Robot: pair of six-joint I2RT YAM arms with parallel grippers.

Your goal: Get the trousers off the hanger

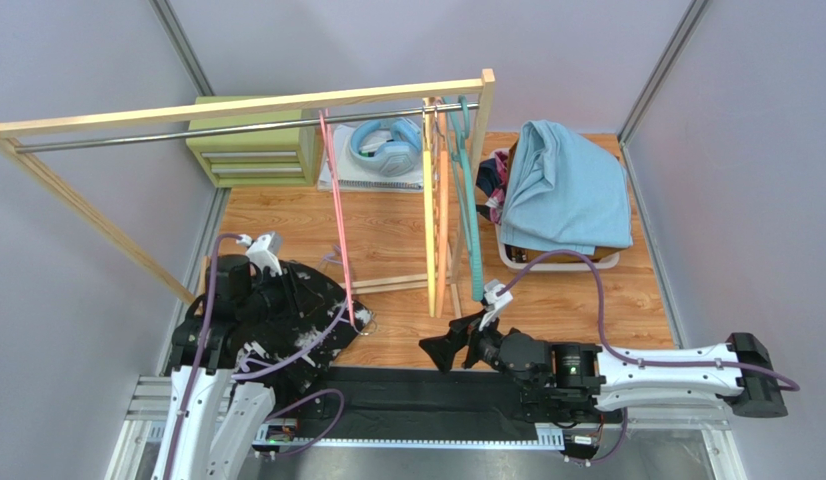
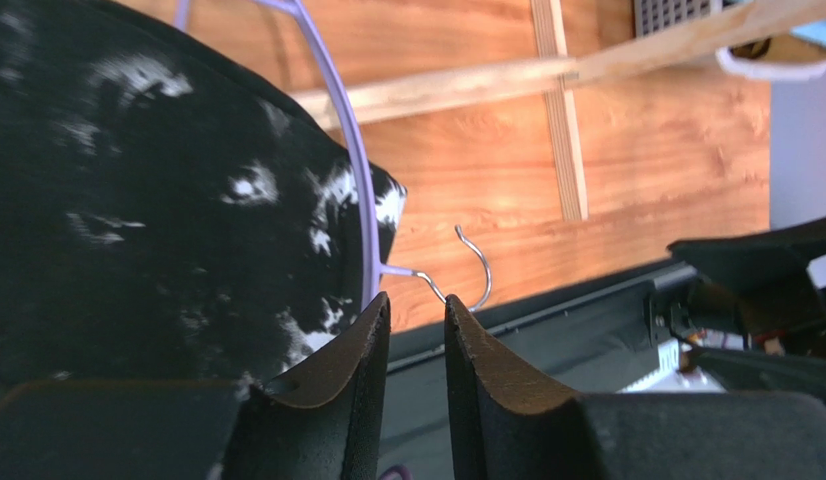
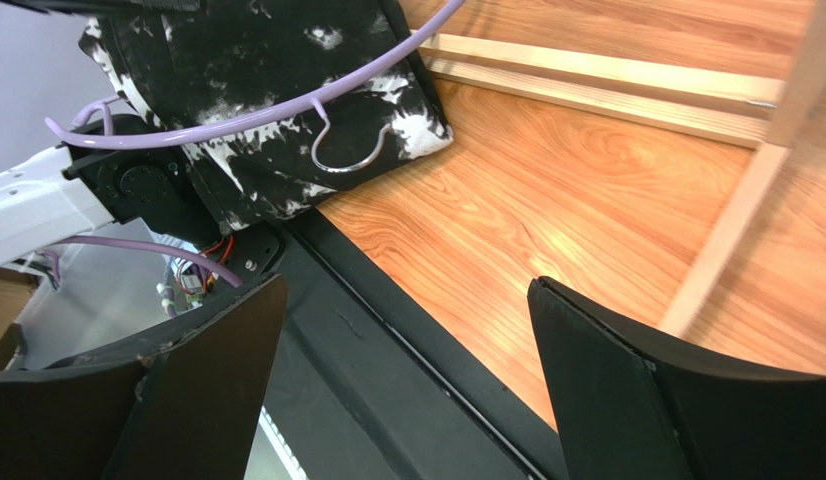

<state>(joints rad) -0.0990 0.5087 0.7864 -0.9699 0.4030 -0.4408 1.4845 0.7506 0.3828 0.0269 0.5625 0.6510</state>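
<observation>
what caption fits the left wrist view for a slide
Left gripper slightly parted beside the hook of a lavender hanger on the black speckled trousers

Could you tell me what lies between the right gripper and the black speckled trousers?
Bare wooden tabletop, apart from the hanger's metal hook at the edge of the trousers; the right wrist view shows this.
</observation>
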